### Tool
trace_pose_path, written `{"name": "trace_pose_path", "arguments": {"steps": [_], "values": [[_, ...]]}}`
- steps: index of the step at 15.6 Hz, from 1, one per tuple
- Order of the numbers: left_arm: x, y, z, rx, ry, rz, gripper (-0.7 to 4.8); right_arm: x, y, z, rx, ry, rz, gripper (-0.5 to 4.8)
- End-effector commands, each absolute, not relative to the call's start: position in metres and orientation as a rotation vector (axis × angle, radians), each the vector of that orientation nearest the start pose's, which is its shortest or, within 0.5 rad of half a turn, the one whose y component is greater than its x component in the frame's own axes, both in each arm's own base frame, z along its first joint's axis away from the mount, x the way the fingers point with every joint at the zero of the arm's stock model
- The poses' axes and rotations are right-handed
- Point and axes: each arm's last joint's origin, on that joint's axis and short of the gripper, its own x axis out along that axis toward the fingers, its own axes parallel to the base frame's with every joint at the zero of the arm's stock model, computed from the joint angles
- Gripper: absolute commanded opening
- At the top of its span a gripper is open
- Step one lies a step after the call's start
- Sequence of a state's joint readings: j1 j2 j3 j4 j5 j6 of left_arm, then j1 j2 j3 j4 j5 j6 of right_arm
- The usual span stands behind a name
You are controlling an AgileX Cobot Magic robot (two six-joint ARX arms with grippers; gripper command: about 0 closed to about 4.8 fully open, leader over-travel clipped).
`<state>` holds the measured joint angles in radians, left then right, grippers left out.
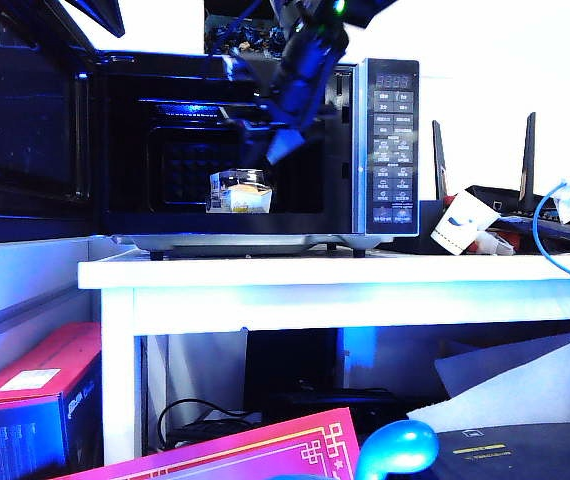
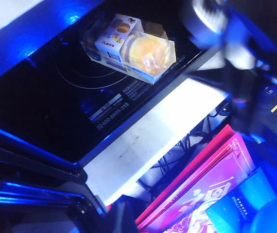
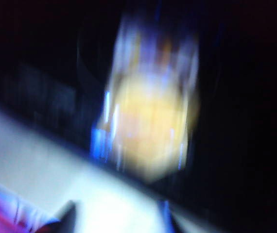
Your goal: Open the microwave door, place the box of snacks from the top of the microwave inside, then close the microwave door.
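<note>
1. The box of snacks (image 1: 240,192) sits inside the microwave (image 1: 265,150), just below the right gripper (image 1: 277,150); its jaws are apart.
2. The right arm might bump the box.
3. The left gripper is partly seen; the microwave door (image 1: 25,130) hangs open.

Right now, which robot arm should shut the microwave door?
Probably left. The door hangs open on the exterior view's left, where the left arm works. The right end effector is at the oven mouth above the snack box, farther from the door.
</note>
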<state>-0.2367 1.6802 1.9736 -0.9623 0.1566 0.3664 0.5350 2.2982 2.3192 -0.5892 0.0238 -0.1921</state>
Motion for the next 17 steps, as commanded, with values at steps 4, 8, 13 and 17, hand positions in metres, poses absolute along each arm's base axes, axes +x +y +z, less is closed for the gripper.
{"name": "trace_pose_path", "arguments": {"steps": [4, 8, 13, 17], "values": [[0.330, -0.084, 0.438, 0.373, 0.580, -0.499, -0.06, 0.453, 0.269, 0.303, -0.327, 0.514, 0.574, -0.06], [0.330, -0.084, 0.438, 0.373, 0.580, -0.499, -0.06, 0.466, 0.277, 0.281, -0.319, 0.481, 0.573, -0.06], [0.330, -0.084, 0.438, 0.373, 0.580, -0.499, -0.06, 0.485, 0.288, 0.255, -0.288, 0.361, 0.566, -0.06], [0.330, -0.084, 0.438, 0.374, 0.581, -0.499, -0.06, 0.498, 0.293, 0.241, -0.258, 0.247, 0.557, -0.05]]}}
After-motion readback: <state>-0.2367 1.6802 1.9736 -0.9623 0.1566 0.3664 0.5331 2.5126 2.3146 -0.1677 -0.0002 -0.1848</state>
